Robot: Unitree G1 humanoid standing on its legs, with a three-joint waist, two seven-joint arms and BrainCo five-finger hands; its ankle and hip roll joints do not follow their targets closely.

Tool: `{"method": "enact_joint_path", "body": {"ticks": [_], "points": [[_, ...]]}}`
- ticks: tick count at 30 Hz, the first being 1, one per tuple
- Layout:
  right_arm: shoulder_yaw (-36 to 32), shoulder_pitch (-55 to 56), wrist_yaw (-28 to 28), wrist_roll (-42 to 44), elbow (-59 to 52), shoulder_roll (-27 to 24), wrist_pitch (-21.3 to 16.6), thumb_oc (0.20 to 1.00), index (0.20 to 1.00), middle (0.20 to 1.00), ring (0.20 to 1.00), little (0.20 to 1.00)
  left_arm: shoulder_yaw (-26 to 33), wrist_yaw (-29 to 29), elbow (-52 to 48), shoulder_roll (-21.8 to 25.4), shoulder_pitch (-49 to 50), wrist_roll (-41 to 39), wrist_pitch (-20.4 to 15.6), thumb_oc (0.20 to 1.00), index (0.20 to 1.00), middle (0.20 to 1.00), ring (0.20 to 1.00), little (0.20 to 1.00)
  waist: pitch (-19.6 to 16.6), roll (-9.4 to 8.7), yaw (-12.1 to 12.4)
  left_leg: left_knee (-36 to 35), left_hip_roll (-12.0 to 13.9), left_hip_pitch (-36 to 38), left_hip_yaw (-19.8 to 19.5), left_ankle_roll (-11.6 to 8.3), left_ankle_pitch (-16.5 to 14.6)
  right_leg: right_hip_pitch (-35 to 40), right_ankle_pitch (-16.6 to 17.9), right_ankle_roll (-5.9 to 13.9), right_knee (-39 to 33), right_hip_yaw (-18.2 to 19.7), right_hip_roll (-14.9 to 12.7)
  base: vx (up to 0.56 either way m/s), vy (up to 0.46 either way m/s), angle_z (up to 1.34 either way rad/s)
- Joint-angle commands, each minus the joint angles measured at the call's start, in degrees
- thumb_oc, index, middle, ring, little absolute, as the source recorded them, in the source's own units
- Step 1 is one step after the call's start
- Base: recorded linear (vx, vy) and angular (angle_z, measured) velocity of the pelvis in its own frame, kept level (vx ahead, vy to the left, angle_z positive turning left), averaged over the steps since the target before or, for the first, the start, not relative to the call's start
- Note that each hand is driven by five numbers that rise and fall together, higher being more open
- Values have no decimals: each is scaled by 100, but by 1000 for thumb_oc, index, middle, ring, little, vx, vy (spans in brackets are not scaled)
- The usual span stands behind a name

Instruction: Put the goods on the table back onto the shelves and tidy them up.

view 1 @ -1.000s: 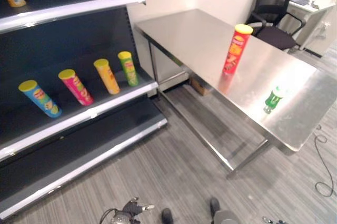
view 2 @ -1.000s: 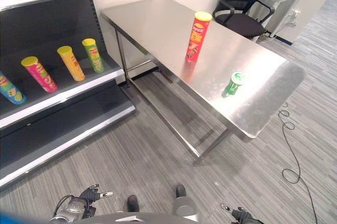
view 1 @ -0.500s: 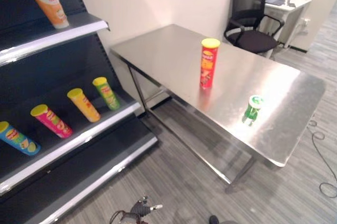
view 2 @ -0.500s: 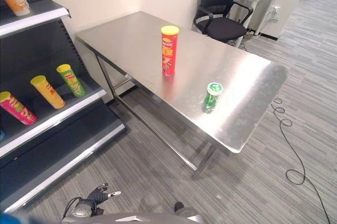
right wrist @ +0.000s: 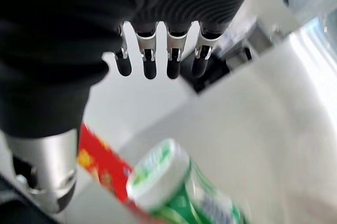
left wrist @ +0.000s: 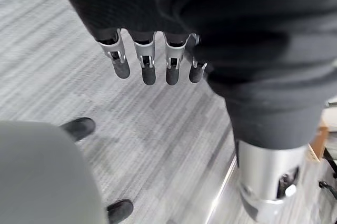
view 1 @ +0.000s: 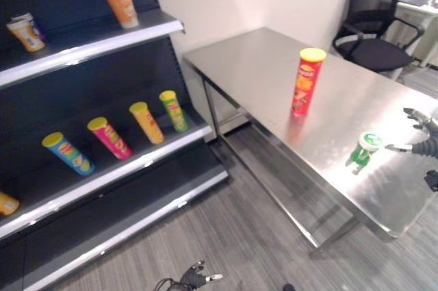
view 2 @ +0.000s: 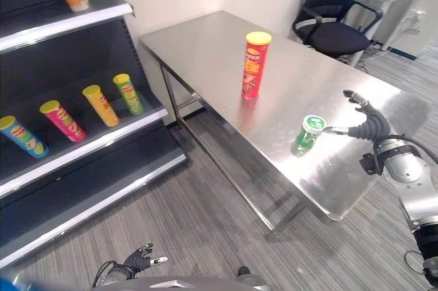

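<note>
A small green can (view 2: pixel 307 135) with a white lid stands near the front of the steel table (view 2: pixel 205 44). A tall red can (view 2: pixel 252 66) with a yellow lid stands upright further back. My right hand (view 2: pixel 363 122) is raised over the table just right of the green can, fingers spread and open, a fingertip close to its lid but not touching. In the right wrist view the green can (right wrist: pixel 179 187) sits below my straight fingers (right wrist: pixel 150 63), the red can (right wrist: pixel 100 166) behind it. My left hand (view 2: pixel 137 261) hangs low over the floor, fingers relaxed.
A dark shelf unit (view 1: pixel 102 38) stands at the left. Its middle shelf holds several leaning cans: blue (view 1: pixel 67 153), pink (view 1: pixel 108 137), yellow (view 1: pixel 146 121), green (view 1: pixel 174 110). An orange can (view 1: pixel 117 0) sits on the upper shelf. A black office chair (view 1: pixel 373 27) stands behind the table.
My right hand has come up into view beside the green can. The camera has swung, so the whole scene has shifted; the cans have not moved.
</note>
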Motion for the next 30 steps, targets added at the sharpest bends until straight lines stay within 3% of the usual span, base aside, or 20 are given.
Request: {"method": "enact_joint_path", "body": {"ticks": [1,9,20,30], "points": [[72,-382,78,-181,210,-14,-65,1000,1000,1000,1000,1000,98,26,206,346,-479,-111,-109,1000,1000,1000,1000,1000,154,-430,9,129,238,310,165,-296,-430,79,-659,317,346,93,-321,1,-48,19],[304,-389,50,-536,482,142,-3,1000,1000,1000,1000,1000,133,9,322,323,-356,-126,-100,1000,1000,1000,1000,1000,198,-396,102,112,285,221,23,-394,-340,161,-727,273,343,-162,-285,10,-49,18],[221,-725,-626,-1079,739,470,6,1000,1000,1000,1000,1000,131,151,285,315,-355,-129,-111,1000,1000,1000,1000,1000,184,-351,185,95,317,219,-5,-419,-318,250,-769,248,291,-297,-258,3,-20,3],[135,-768,-870,-1132,668,812,-34,1000,1000,1000,1000,1000,159,215,282,284,-366,-119,-111,1000,1000,1000,1000,1000,173,-326,221,87,331,234,-35,-416,-325,280,-792,233,291,-325,-242,0,0,0]]}}
